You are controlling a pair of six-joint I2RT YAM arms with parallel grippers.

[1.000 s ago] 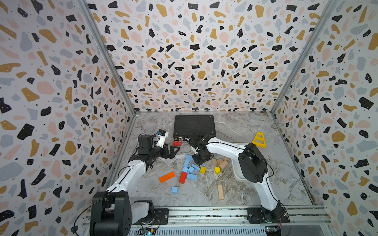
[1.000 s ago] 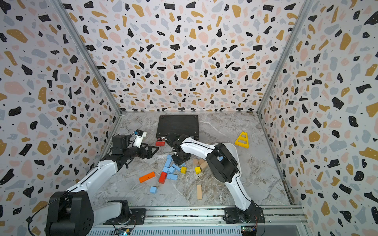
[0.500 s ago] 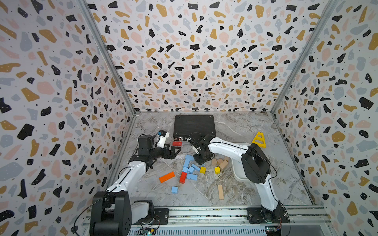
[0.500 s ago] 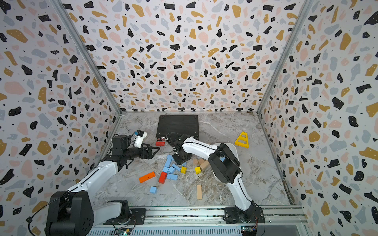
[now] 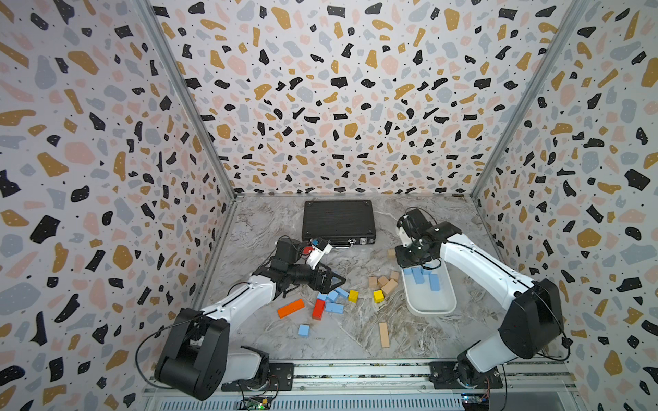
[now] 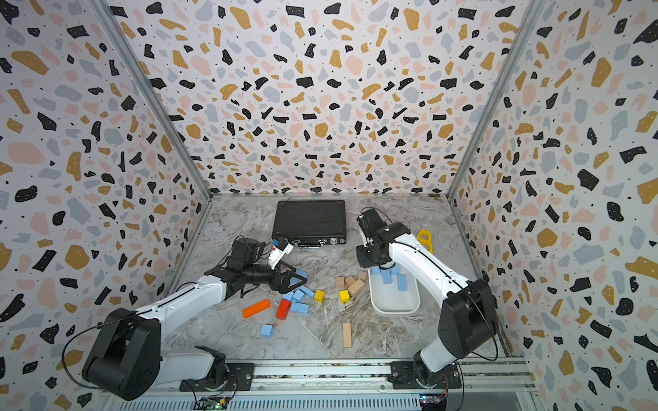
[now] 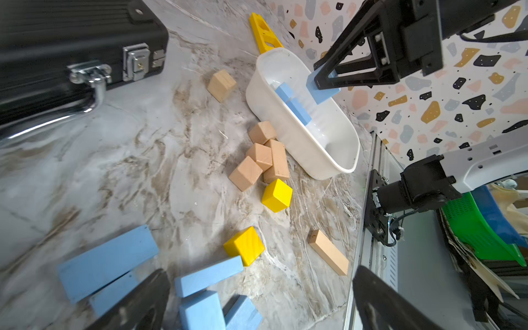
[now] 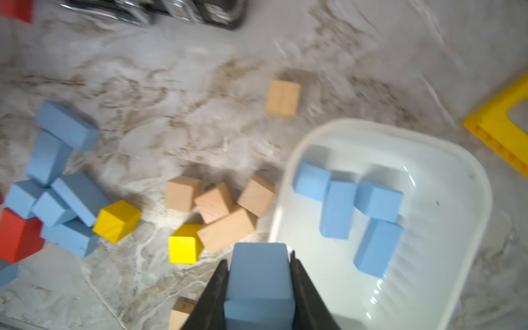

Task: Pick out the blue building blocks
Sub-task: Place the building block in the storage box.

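Note:
Several light-blue blocks (image 5: 334, 308) lie in a heap on the marble floor, seen close in the left wrist view (image 7: 107, 261), and a lone blue cube (image 5: 303, 330) sits nearer the front. More blue blocks (image 8: 337, 208) lie inside the white tub (image 5: 431, 309). My right gripper (image 5: 409, 261) hangs over the tub's far end, shut on a blue block (image 8: 258, 280); that held block also shows in the left wrist view (image 7: 323, 88). My left gripper (image 5: 334, 279) stands open just above the heap, its fingers (image 7: 137, 303) wide apart with nothing between them.
A black case (image 5: 338, 220) lies at the back. Tan blocks (image 5: 384, 283) crowd the tub's left side, with two yellow cubes (image 5: 378, 296) beside them. An orange bar (image 5: 291, 308), a red block (image 5: 318, 309) and a tan bar (image 5: 384, 334) lie in front. A yellow triangle (image 6: 424, 239) sits far right.
My right arm has lifted from the block heap and swung right to above the tub, carrying a blue block. The left arm has moved right, to above the heap.

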